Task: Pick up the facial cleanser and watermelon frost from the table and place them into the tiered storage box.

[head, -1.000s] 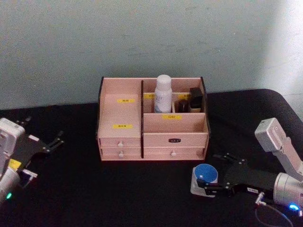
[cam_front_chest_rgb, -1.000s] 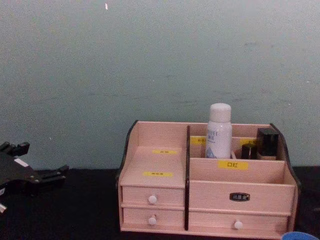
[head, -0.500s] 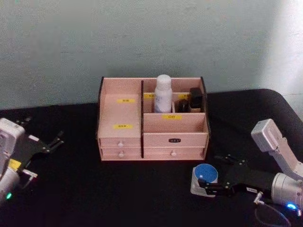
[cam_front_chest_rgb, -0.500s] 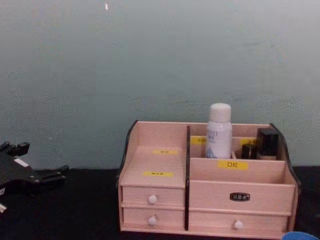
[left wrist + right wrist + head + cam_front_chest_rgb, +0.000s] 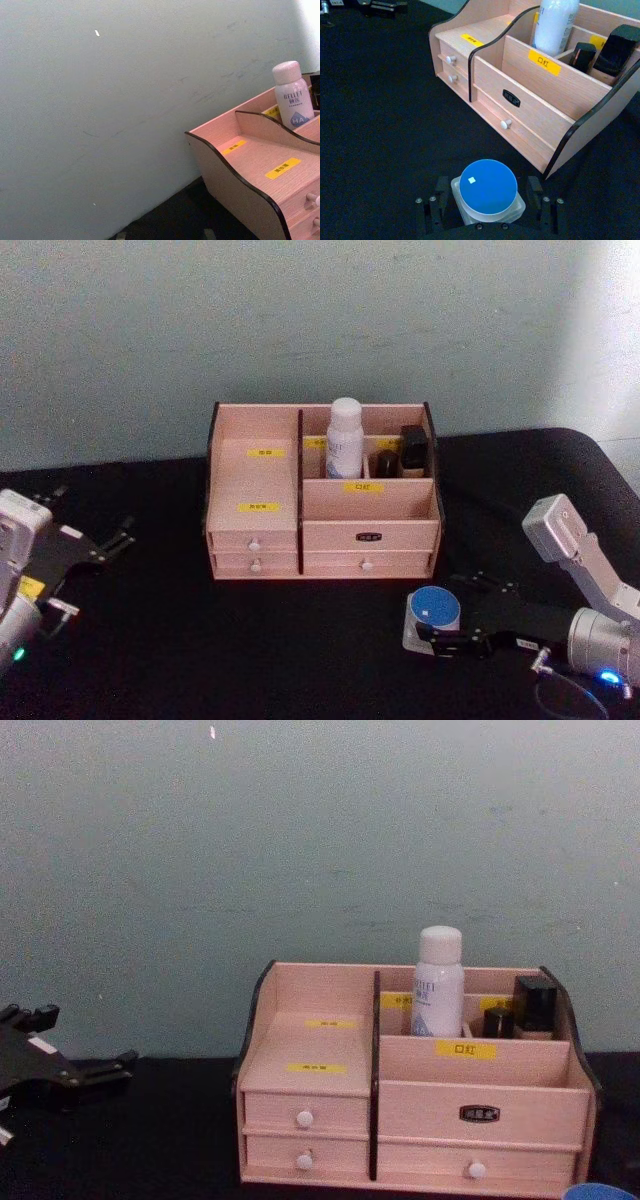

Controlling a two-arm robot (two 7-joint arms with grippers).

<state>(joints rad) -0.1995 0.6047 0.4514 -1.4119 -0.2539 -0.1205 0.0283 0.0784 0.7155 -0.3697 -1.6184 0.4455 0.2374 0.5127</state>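
The pale pink tiered storage box point(image 5: 258, 480) stands at the back of the black table. The facial cleanser point(image 5: 345, 438), a tall white bottle, stands upright in its rear compartment, also seen from the chest point(image 5: 438, 982) and from the left wrist point(image 5: 293, 102). The watermelon frost point(image 5: 436, 612), a squat jar with a blue lid point(image 5: 487, 186), sits on the table in front of the box's right end. My right gripper point(image 5: 432, 628) is open, and its fingers point(image 5: 536, 194) flank the jar closely on both sides. My left gripper point(image 5: 88, 515) rests open at the far left.
Two small dark-capped bottles point(image 5: 404, 454) stand in the rear compartment beside the cleanser. The box's front holds white-knobbed drawers point(image 5: 506, 123). A pale wall point(image 5: 300, 840) rises just behind the box. Bare black tabletop point(image 5: 250, 650) lies between the arms.
My right arm has edged forward and lower, bringing its fingers further around the blue-lidded jar. The left arm has not moved. The jar and the box have stayed in place.
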